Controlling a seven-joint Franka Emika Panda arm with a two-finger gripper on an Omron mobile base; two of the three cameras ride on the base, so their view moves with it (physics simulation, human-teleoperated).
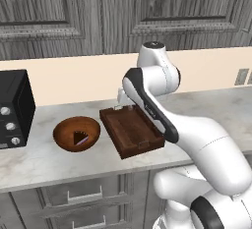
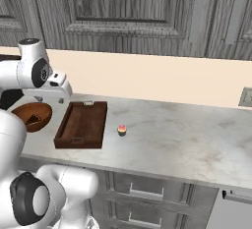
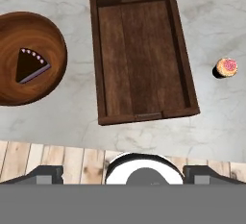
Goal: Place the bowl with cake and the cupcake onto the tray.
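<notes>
The brown wooden bowl (image 1: 76, 133) (image 2: 32, 116) (image 3: 26, 57) sits on the marble counter left of the tray, with a dark triangular cake slice (image 3: 30, 65) inside it. The dark wooden tray (image 1: 110, 129) (image 2: 81, 124) (image 3: 139, 55) lies bare, with nothing on it. To the tray's right the tiny pink-frosted cupcake (image 2: 122, 129) (image 3: 226, 67) stands on the counter, apart from the tray. My gripper (image 3: 126, 174) (image 2: 53, 95) hangs high above the tray's near end, looking straight down. It is open, its fingertips (image 3: 45, 172) far apart and holding nothing. In the left base view my arm hides the cupcake.
A black toaster oven (image 1: 12, 107) stands at the counter's far left, beside the bowl. Wall outlets (image 1: 241, 76) (image 2: 246, 97) sit on the beige backsplash. Grey drawers (image 1: 83, 196) run below the counter's front edge. Bare marble (image 2: 187, 134) stretches right of the cupcake.
</notes>
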